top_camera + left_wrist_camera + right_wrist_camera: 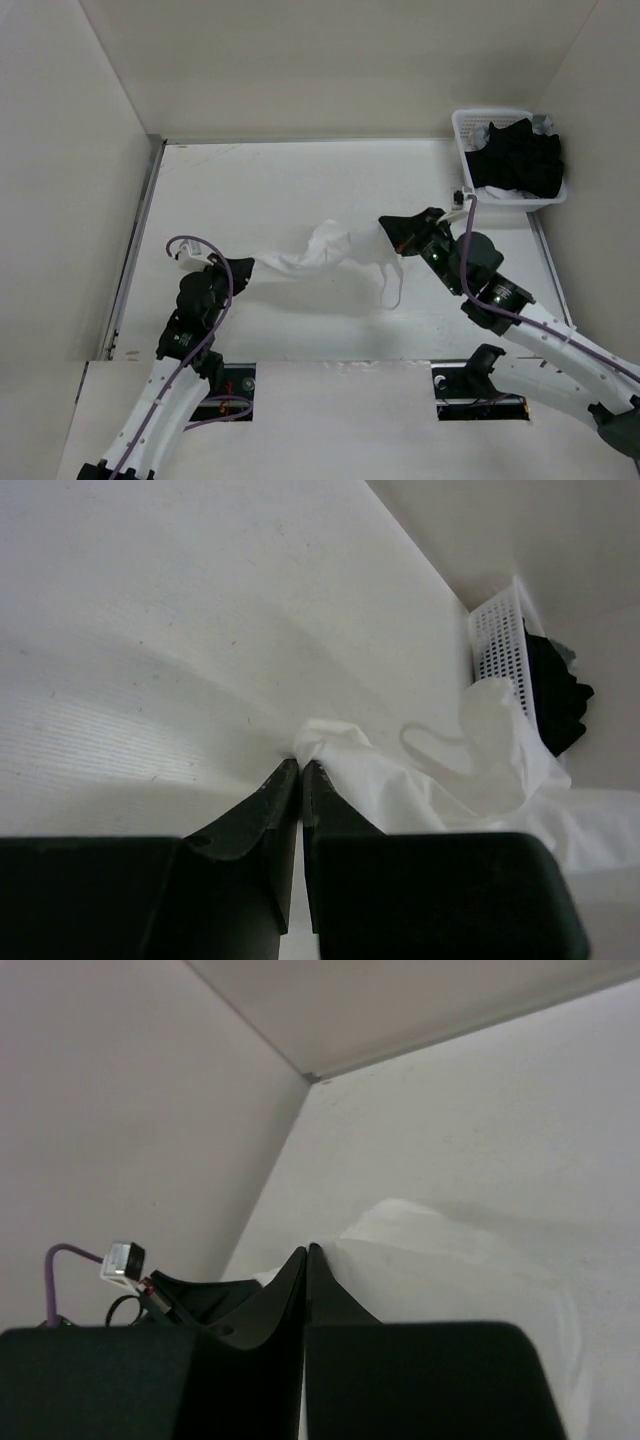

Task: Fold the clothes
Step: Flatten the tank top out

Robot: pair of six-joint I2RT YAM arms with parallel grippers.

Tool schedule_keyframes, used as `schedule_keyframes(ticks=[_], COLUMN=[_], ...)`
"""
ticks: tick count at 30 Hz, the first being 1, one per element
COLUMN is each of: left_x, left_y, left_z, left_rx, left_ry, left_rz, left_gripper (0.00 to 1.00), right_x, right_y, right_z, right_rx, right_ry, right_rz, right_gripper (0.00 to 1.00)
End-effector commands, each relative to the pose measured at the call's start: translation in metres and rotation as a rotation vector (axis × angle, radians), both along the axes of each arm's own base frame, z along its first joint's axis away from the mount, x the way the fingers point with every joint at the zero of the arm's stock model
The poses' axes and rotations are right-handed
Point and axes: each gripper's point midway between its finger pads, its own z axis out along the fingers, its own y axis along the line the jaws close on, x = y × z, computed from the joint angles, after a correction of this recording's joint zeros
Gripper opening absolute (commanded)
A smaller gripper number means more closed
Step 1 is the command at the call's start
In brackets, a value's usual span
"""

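Observation:
The white camisole (322,250) hangs stretched in a sagging band between my two grippers over the middle of the table. My left gripper (250,264) is shut on its left end; the left wrist view shows the fingertips (300,762) pinching a bunched corner of the camisole (430,780). At the other end, my right gripper (384,227) is shut on the fabric. In the right wrist view the closed tips (307,1250) meet the edge of the pale cloth (440,1250). One thin strap (394,286) droops in a loop below the right gripper.
A white lattice basket (461,126) holding black garments (520,156) stands in the far right corner, also seen in the left wrist view as the basket (497,645). White walls enclose the table on the left, back and right.

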Motion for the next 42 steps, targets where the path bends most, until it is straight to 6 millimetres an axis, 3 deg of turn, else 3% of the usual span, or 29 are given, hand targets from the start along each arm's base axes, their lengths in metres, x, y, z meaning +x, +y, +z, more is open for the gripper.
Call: schedule_keyframes(ticks=[1,3,6,11,13,15,16,18,20,21,22,24,25,27,30,32,42], left_x=[-0.008,-0.008,-0.002,0.012,0.016,0.017,0.016,0.014,0.013,0.012,0.012,0.011,0.011,0.011,0.012,0.013,0.013], left_y=[0.008,0.013,0.013,0.009,0.006,0.003,0.002,0.002,0.006,0.008,0.009,0.009,0.008,0.006,0.004,0.002,0.001], left_z=[-0.038,-0.049,-0.039,-0.024,-0.028,-0.034,-0.039,-0.046,-0.054,-0.058,-0.061,-0.067,-0.068,-0.070,-0.071,-0.070,-0.070], left_rx=[0.025,0.029,0.025,0.026,0.030,0.031,0.031,0.033,0.035,0.041,0.045,0.051,0.055,0.056,0.054,0.048,0.048], left_ry=[0.093,0.123,0.109,0.084,0.103,0.122,0.131,0.145,0.165,0.173,0.182,0.196,0.198,0.201,0.202,0.195,0.196], left_rz=[0.038,0.059,0.066,0.060,0.050,0.040,0.038,0.040,0.050,0.055,0.057,0.056,0.052,0.041,0.033,0.027,0.021], left_gripper=[0.03,0.03,0.03,0.03,0.03,0.03,0.04,0.04,0.04,0.04,0.04,0.04,0.04,0.04,0.04,0.04,0.05], right_x=[0.025,0.049,0.094,0.204,0.238,0.255,0.252,0.236,0.200,0.180,0.159,0.123,0.109,0.089,0.081,0.083,0.083], right_y=[-0.031,-0.042,-0.048,-0.045,-0.046,-0.055,-0.056,-0.060,-0.051,-0.047,-0.039,-0.022,-0.013,0.004,0.016,0.016,0.017], right_z=[-0.100,-0.128,-0.143,-0.155,-0.168,-0.177,-0.176,-0.171,-0.173,-0.176,-0.182,-0.198,-0.206,-0.214,-0.217,-0.226,-0.254], right_rx=[-0.153,-0.161,-0.138,-0.198,-0.235,-0.250,-0.246,-0.250,-0.275,-0.287,-0.291,-0.298,-0.303,-0.289,-0.275,-0.278,-0.287], right_ry=[0.193,0.257,0.277,0.303,0.339,0.372,0.381,0.371,0.351,0.346,0.351,0.370,0.390,0.412,0.404,0.423,0.494], right_rz=[-0.132,-0.155,-0.179,-0.200,-0.220,-0.258,-0.266,-0.270,-0.251,-0.240,-0.211,-0.136,-0.090,-0.002,0.035,0.035,0.043], right_gripper=[0.01,0.01,0.01,0.02,0.10,0.28,0.37,0.46,0.49,0.46,0.36,0.08,0.02,0.01,0.24,0.33,0.39])
